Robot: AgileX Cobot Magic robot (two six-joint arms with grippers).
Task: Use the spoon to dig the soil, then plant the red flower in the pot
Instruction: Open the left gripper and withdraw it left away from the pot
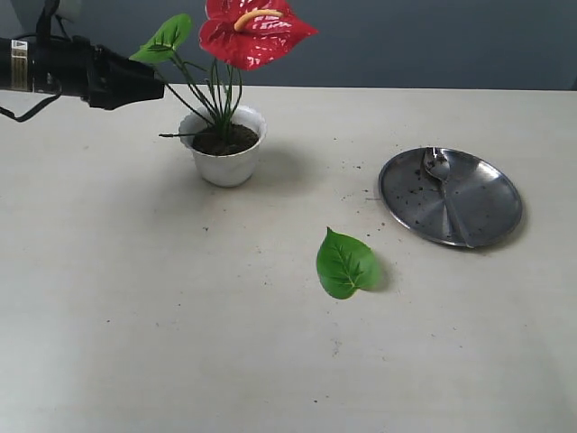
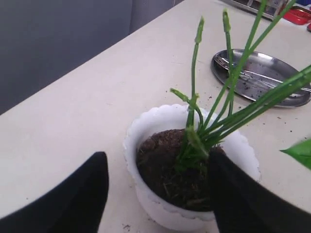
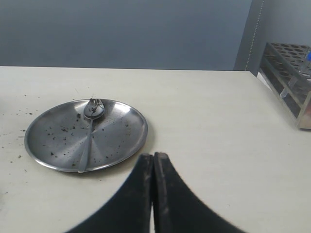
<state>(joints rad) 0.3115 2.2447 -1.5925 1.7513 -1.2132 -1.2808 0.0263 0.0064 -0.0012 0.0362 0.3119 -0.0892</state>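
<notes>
The left gripper (image 2: pixel 156 154) holds its black jaws apart at the white pot (image 2: pixel 146 131), gripping nothing. The red flower (image 1: pixel 252 32) stands planted in the soil (image 2: pixel 160 165). Best now: draw away straight, clear of stems. The right gripper (image 3: pixel 154 158), pressed together and empty, hovers well away from the spoon (image 1: pixel 442 185) on its steel plate (image 1: pixel 487 203).

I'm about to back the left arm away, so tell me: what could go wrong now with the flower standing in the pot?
1. The open left tool hovers close by the white pot, one finger near the stems; retreating could snag them and tip the pot.
2. The red flower stands tall and leans over the soil, so it may topple.
3. A loose green leaf lies on the table; more contact might shed others.
</notes>
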